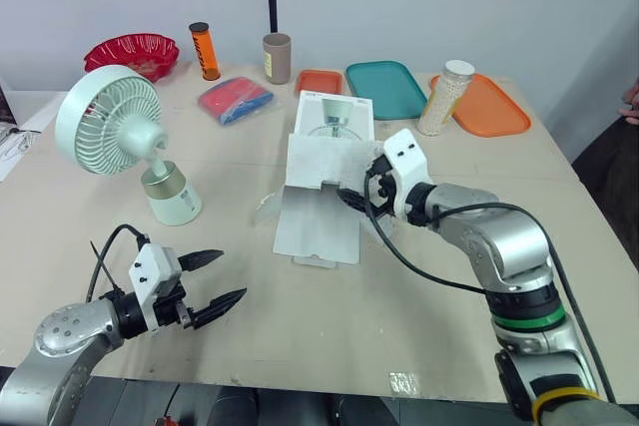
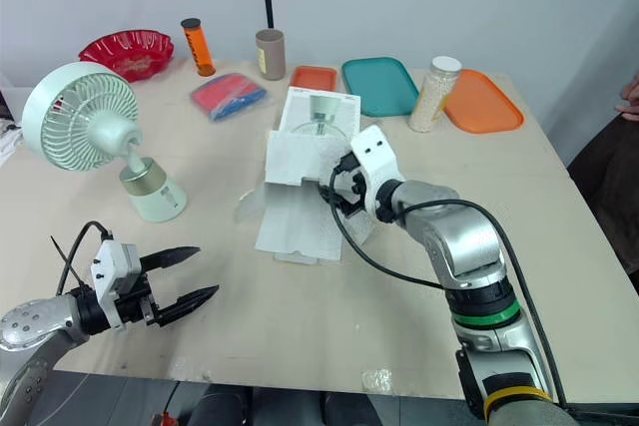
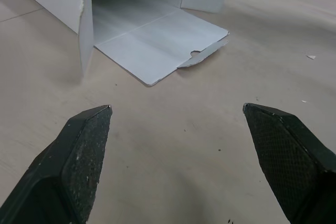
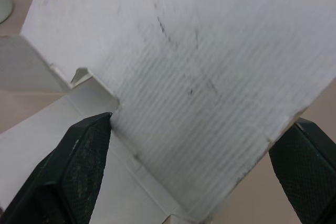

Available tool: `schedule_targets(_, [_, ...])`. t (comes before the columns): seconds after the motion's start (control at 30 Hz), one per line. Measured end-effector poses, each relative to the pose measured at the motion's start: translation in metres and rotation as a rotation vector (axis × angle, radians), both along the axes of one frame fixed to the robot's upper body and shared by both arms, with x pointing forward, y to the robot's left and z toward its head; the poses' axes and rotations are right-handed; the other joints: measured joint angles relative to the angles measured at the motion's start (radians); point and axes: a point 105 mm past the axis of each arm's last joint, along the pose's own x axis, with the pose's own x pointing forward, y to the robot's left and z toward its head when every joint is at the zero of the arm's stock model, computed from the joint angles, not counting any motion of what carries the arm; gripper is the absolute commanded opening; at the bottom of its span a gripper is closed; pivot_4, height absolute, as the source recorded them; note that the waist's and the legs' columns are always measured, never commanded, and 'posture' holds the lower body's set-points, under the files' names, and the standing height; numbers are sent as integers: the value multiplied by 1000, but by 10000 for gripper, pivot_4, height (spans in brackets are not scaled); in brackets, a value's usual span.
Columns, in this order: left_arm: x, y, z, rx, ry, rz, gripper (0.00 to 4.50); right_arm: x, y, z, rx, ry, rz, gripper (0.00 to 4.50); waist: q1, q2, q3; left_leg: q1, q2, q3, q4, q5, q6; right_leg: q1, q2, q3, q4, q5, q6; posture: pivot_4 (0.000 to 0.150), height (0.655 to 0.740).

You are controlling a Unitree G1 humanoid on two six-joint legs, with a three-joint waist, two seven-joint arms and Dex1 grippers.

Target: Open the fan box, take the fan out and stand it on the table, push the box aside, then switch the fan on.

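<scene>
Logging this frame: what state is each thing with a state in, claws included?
Fan: out of the box, standing upright on the table.
Fan box: lying flat, end flaps open.
Left claw: open, holding nothing.
Right claw: open, straddling a box flap.
Bead jar: upright, lid on.
Orange bottle: upright, capped.

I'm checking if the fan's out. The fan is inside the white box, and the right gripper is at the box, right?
No. The fan stands on the table, left of the box, as the left eye view shows. The right gripper is at the box.
</scene>
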Motion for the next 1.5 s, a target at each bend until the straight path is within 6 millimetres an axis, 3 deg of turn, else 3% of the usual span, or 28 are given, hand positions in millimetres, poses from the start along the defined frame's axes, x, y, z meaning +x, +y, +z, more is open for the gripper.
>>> schedule_targets(0.17, [-2, 1, -2, 0, 11, 4, 42683, -12, 5, -4, -23, 7, 72, 45000, 0, 0, 0, 1, 0, 0, 0, 0, 0, 0, 0, 0, 0, 0, 0, 1500, 7389])
schedule_targets(0.77, [5, -1, 3, -11, -18, 21, 42683, 11, 0, -8, -27, -32, -51, 45000, 0, -5, -4, 1, 0, 0, 0, 0, 0, 1, 0, 0, 0, 0, 0, 1500, 7389])
schedule_targets(0.83, [4, -1, 3, -12, -17, 19, 45000, 12, 0, -9, -26, -32, -53, 41070, 0, -6, -4, 1, 0, 0, 0, 0, 0, 1, 0, 0, 0, 0, 0, 1500, 7389])
schedule_targets(0.9, [4, -2, 3, -12, -16, 16, 45000, 13, -1, -10, -38, -42, -60, 33542, 0, -7, -6, 2, 0, 0, 0, 0, 0, 1, 0, 0, 0, 0, 0, 1500, 7389])
schedule_targets(1.5, [6, -4, -1, 0, -8, 10, 45000, -15, 5, -17, -84, -13, 75, 33542, 0, -8, -10, 2, 0, 0, -1, 0, 0, 1, 0, 0, 0, 0, 0, 1500, 7389])
